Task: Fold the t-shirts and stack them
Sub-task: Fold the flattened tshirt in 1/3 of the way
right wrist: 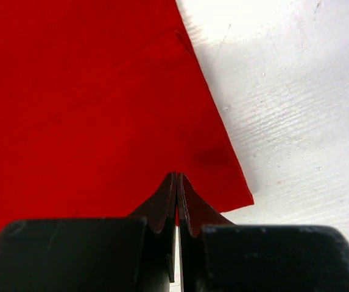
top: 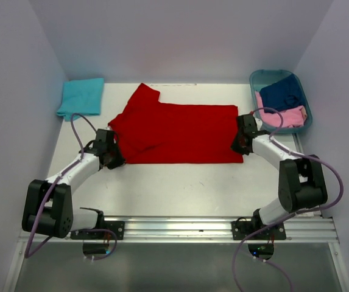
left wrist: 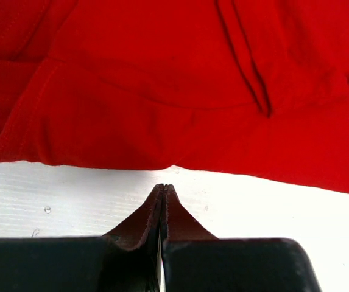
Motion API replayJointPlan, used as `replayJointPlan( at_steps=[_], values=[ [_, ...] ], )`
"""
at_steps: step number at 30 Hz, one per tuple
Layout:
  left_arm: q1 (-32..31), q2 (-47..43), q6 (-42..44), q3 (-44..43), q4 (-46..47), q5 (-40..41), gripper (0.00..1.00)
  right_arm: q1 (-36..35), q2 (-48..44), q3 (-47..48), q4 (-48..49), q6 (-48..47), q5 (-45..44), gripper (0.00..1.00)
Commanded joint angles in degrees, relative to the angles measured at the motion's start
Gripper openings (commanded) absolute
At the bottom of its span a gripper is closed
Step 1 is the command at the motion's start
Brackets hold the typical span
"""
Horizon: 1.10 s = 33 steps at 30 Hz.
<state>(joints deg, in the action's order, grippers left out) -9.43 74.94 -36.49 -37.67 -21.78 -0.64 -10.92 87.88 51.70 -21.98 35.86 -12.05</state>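
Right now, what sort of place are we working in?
Probably a lab robot cell: plain walls box in a white table, a metal rail lines its near edge, tees wait in a teal basket.

L gripper (left wrist: pixel 164 190) jaws together, low, reaching fwd; R gripper (right wrist: pixel 178 179) same.

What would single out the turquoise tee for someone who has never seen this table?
Look at the table's far-left corner. The turquoise tee lies there alone as a small flat rectangle. The red tee is spread mid-table, and the navy tee and pink tee sit in the basket at far right.
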Motion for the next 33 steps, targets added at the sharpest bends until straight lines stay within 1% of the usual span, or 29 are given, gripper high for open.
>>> replayJointPlan(
  at_steps=[1, 3, 6, 8, 10, 16, 18, 21, 23, 25, 29, 30, 33],
  values=[
    [0.2, -0.9, -0.4, -2.2, 0.7, 2.9, 0.0, -0.2, 3.2, 0.0, -0.8, 1.3, -1.3, 0.0],
    [0.2, -3.0, -0.2, -1.8, 0.8, 4.2, 0.0, -0.2, 4.2, -0.2, -0.4, 1.4, -0.6, 0.0],
    [0.2, -5.1, 0.1, -1.5, 0.8, 8.5, 0.0, -0.2, 6.1, -0.6, 0.2, 1.6, -0.3, 0.0],
    [0.2, -4.8, 0.2, -1.7, 0.0, 12.5, 0.0, -0.2, 6.8, -0.6, 0.2, 1.7, -0.4, 0.0],
    [0.3, -2.9, 0.0, -2.1, -0.7, 16.2, 0.0, -0.2, 7.2, -0.5, 0.0, 1.7, -0.7, 0.0],
    [0.4, 7.8, -0.5, -3.4, -1.8, 23.8, 0.0, -0.2, 8.2, 0.2, -0.1, 1.3, -1.0, 0.0],
    [0.5, 11.0, -1.1, -3.5, -0.8, 24.2, 0.0, -0.2, 8.4, 0.2, -0.1, 1.1, -1.1, 0.0],
    [0.7, 13.6, -1.3, -2.4, 1.5, 22.1, 0.0, -0.2, 8.6, 0.2, -0.4, 0.5, -1.2, 0.0],
    [0.7, 15.1, -1.7, -2.5, 1.2, 21.7, 0.0, -0.2, 8.8, 0.6, -1.3, 0.4, -2.2, 0.0],
    [0.7, 15.5, -2.0, -2.8, -0.4, 22.6, 0.0, -0.2, 9.0, 1.5, -3.5, 0.1, -3.5, 0.0],
    [0.8, 13.9, -3.7, -4.8, -6.2, 24.8, 0.0, 0.4, 9.4, 4.0, -9.7, 1.0, -9.9, 0.0],
    [0.8, 13.4, -3.8, -5.2, -8.8, 24.1, 0.0, 0.5, 9.3, 4.4, -10.9, 1.1, -10.8, 0.0],
    [0.8, 10.2, -4.6, -6.0, -12.4, 21.4, 0.0, 1.2, 8.9, 5.1, -13.9, 1.8, -12.5, 0.0]
  ],
)
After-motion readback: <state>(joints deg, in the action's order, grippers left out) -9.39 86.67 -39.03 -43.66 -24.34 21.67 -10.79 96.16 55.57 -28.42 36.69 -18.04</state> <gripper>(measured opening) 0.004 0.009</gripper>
